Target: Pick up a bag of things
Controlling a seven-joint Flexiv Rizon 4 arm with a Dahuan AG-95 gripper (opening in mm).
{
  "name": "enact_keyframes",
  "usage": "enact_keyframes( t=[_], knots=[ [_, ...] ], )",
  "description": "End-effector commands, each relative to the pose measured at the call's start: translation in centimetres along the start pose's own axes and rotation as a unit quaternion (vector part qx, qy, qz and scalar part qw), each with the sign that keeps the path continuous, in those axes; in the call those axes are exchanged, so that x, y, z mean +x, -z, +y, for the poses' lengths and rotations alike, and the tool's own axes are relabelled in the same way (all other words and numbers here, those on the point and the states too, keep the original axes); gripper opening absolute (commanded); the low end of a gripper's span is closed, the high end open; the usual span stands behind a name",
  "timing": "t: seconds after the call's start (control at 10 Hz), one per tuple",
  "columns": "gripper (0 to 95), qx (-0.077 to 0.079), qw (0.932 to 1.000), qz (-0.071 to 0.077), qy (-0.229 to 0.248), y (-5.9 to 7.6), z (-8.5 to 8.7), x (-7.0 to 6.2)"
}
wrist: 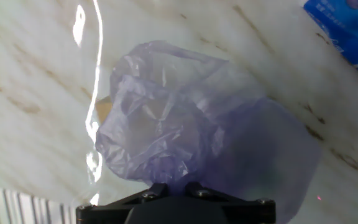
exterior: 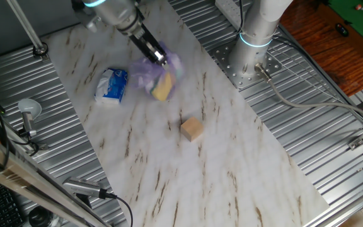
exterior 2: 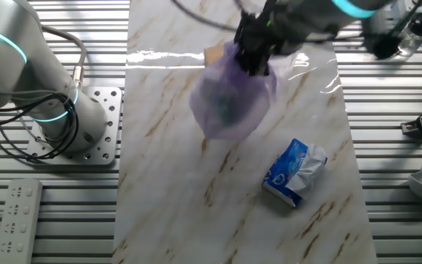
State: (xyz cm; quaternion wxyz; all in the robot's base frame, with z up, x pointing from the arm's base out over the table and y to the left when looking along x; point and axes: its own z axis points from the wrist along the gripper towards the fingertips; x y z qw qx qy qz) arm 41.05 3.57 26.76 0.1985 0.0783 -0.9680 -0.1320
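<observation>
the bag of things [exterior 2: 229, 99] is pinched at its gathered top by the closed end effector [exterior 2: 255, 60] and appears lifted off the worktop [exterior 2: 174, 191]; the pick seems nearly done, only raising it higher remains.

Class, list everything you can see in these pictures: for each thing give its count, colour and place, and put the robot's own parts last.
bag of things: one, pale purple with yellow showing, hanging from the gripper
packet: one, blue and white, on the marble sheet beside the bag
wooden cube: one, tan, mid-sheet, apart from the bag
marble sheet: one, white with brown veins, over the ribbed metal table
gripper: one, black, shut on the bag's top
arm base: one, grey, at the sheet's edge
</observation>
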Motion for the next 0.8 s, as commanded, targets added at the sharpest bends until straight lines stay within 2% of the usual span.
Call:
enact_keyframes(
  t=[0.1,0.2,0.3,0.5,0.8],
  knots=[
    [0.0,-0.002,1.0,0.003,-0.008,1.6,1.1,0.5],
    [0.0,0.006,0.9999,0.003,-0.008,2.9,2.4,1.1],
    [0.0,0.012,0.9999,0.002,-0.009,3.5,3.1,1.4],
    [0.0,0.016,0.9998,0.001,-0.011,3.8,3.9,1.5],
    [0.0,0.016,0.9998,0.0,-0.007,3.8,4.1,1.6]
  ],
)
